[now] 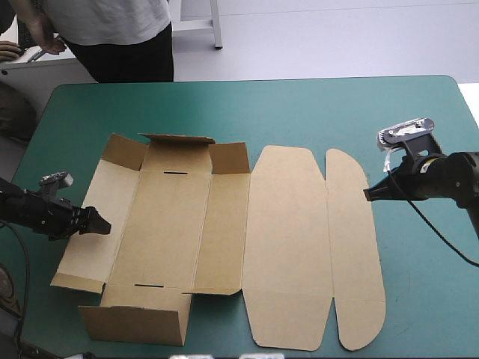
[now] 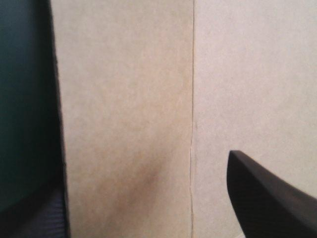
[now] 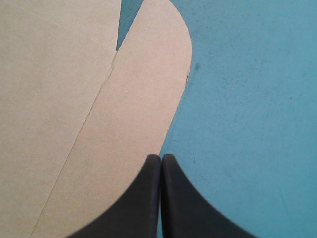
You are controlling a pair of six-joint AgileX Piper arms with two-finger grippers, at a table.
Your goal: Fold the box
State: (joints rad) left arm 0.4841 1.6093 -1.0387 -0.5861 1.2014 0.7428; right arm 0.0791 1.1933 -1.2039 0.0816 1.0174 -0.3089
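Left gripper point(image 1: 101, 223) spread over the box's point(image 1: 224, 224) wall by the table's point(image 1: 299, 105) left edge; right gripper point(image 3: 161, 157) pressed together; better pinch deep before lifting.

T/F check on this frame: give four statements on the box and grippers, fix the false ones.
1. The right gripper is shut. True.
2. The left gripper is shut on the box. False: its fingers stand apart over the left panel.
3. The right gripper sits at the outer edge of the rounded flap. True.
4. Every wall of the box is raised. False: the right half lies flat; only some left flaps are up.
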